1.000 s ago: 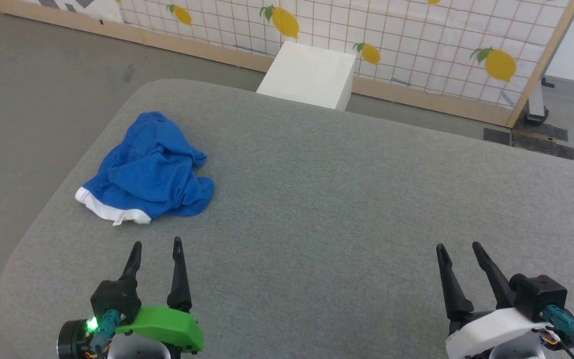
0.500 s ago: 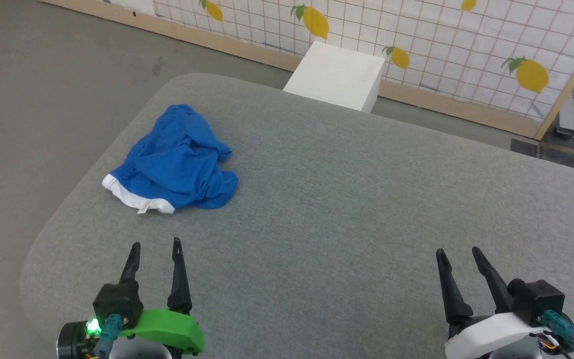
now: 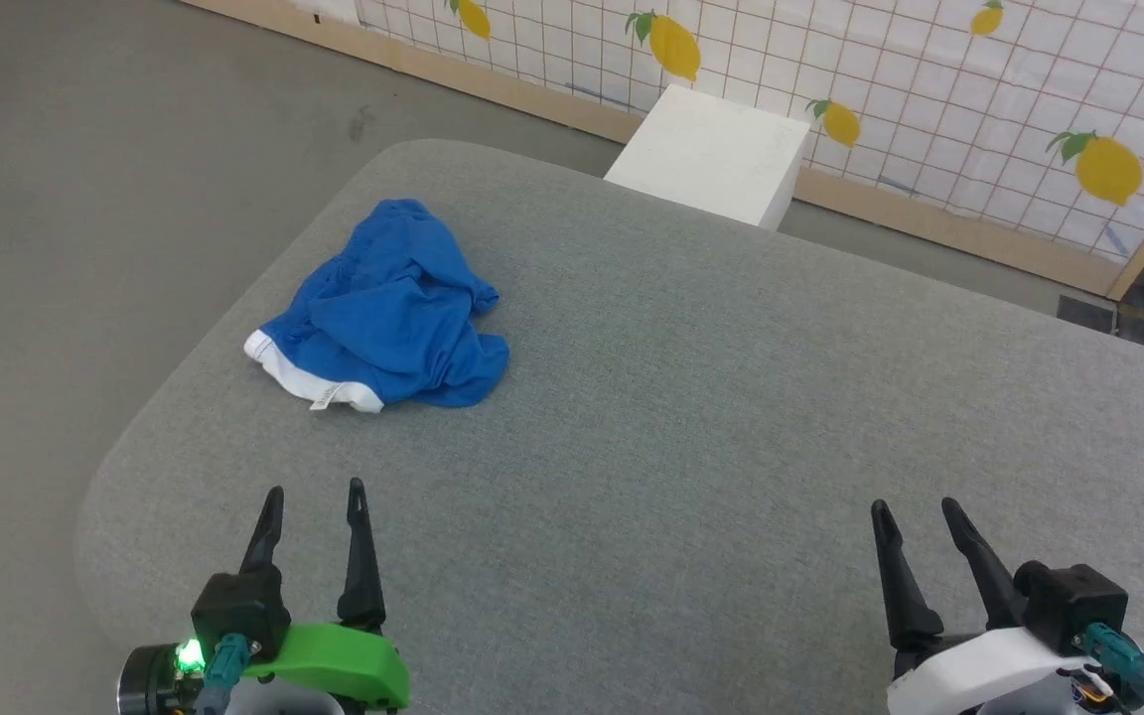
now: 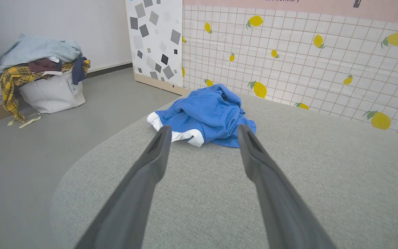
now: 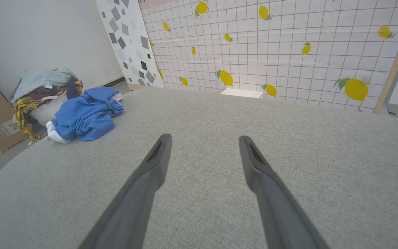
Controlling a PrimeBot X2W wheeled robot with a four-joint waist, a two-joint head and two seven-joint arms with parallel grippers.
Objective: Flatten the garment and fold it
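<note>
Bright, even light with faint shadows; wrist views bend at the edges, near claws blurred.

A grey fabric-covered table [image 3: 711, 417] with rounded corners carries 1 thing: the blue garment [image 3: 388, 318], crumpled, white band showing, close to its far left corner.

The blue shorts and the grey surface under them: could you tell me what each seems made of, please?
The blue shorts look like soft matte knit fabric, perhaps cotton jersey: they lie in limp rumpled folds, with a white band along one edge. The grey surface looks like woven upholstery cloth, probably padded: fine heathered texture and rounded corners.
</note>
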